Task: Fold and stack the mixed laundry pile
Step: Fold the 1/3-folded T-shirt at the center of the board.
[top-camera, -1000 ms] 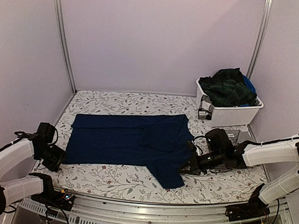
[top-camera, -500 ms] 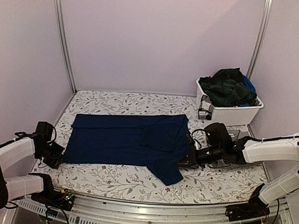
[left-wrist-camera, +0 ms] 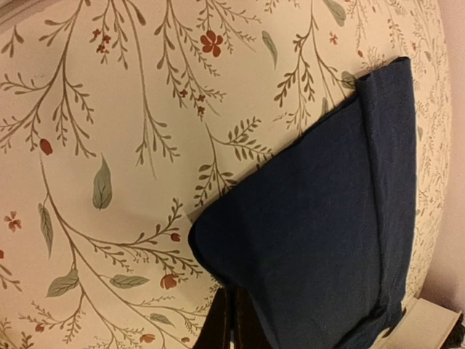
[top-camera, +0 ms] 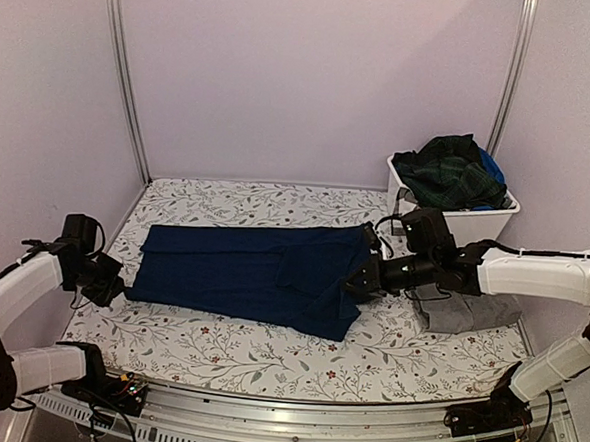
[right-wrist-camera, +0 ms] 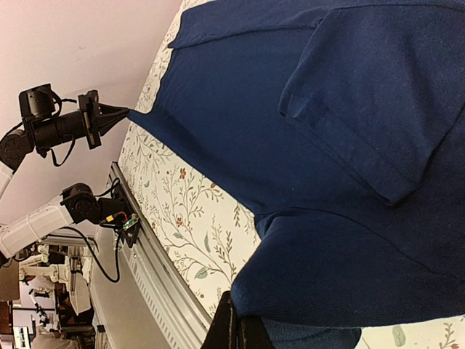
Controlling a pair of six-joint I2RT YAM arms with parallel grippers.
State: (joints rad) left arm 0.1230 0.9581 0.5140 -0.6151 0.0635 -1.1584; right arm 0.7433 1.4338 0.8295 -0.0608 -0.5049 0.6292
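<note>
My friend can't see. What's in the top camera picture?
A navy blue cloth garment lies spread on a floral-patterned table cloth, with the left arm's jaws and the right arm's jaws shut on its two ends. A white plastic bin at back right holds a dark green plaid garment; a grey garment lies nearby.

White bin (top-camera: 461,229), floral table cloth (top-camera: 238,202)

Navy blue garment (top-camera: 252,273) lying as matt, smooth fine-knit cloth, table cloth (top-camera: 217,352) showing as matt printed fabric, bin (top-camera: 465,231) at the far right corner presenting smooth white plastic, plaid garment (top-camera: 443,180) and grey garment (top-camera: 465,314) appearing as soft matt cloth, rail (top-camera: 293,416) along the near edge gleaming as bare metal.
</note>
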